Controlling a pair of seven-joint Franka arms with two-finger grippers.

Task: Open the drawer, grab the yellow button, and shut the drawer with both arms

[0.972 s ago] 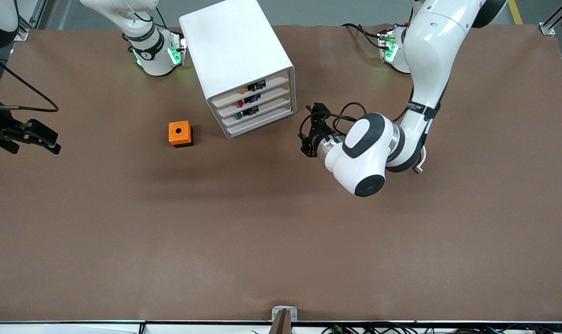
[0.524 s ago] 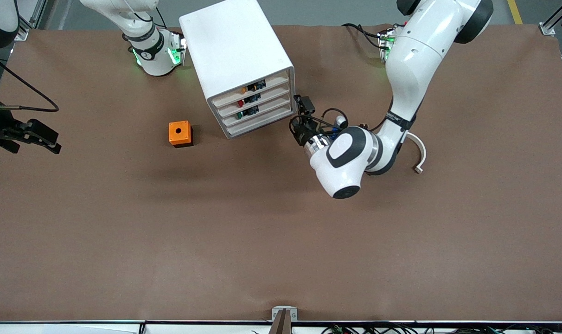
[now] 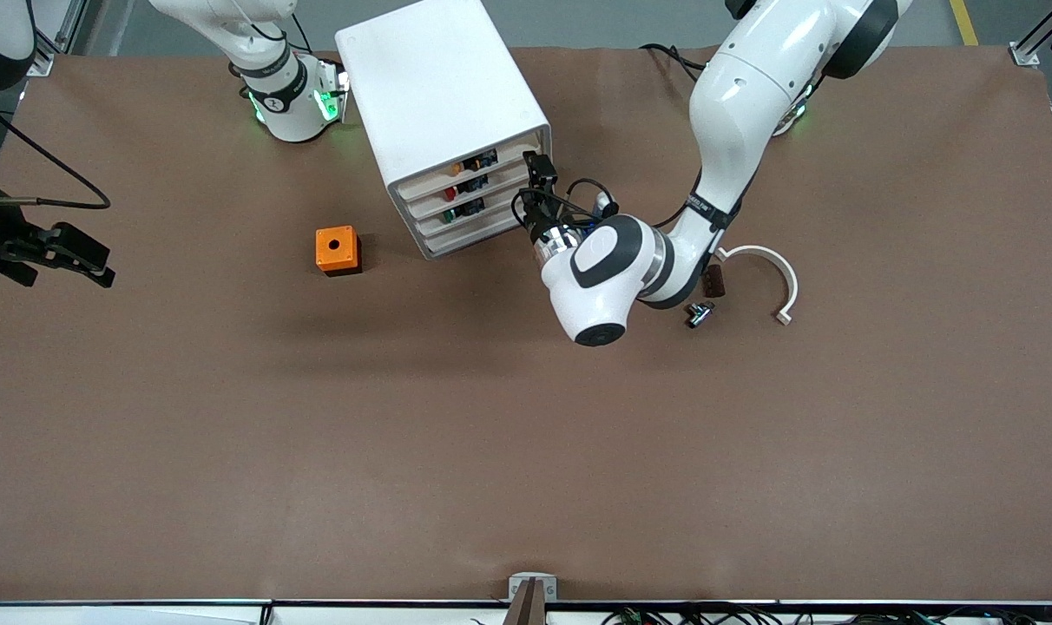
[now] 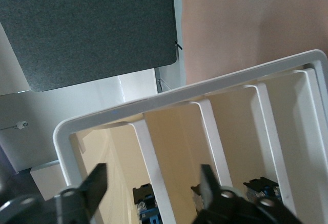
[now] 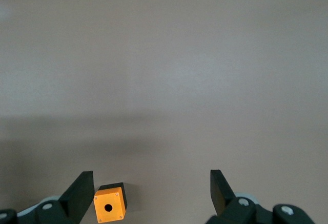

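The left end effector [image 3: 536, 184], fingers still apart, sits at the cabinet [image 3: 439, 104] front beside the top drawer [image 3: 470, 167], placed to pull it open for the button [image 3: 456, 169] inside, while the right end effector [image 3: 53, 252] waits wide open over the desk [image 3: 526, 434] edge.

Open left tool [image 4: 154, 190] before the cabinet [image 4: 154, 101], perhaps straddling a drawer front [image 4: 151, 165].
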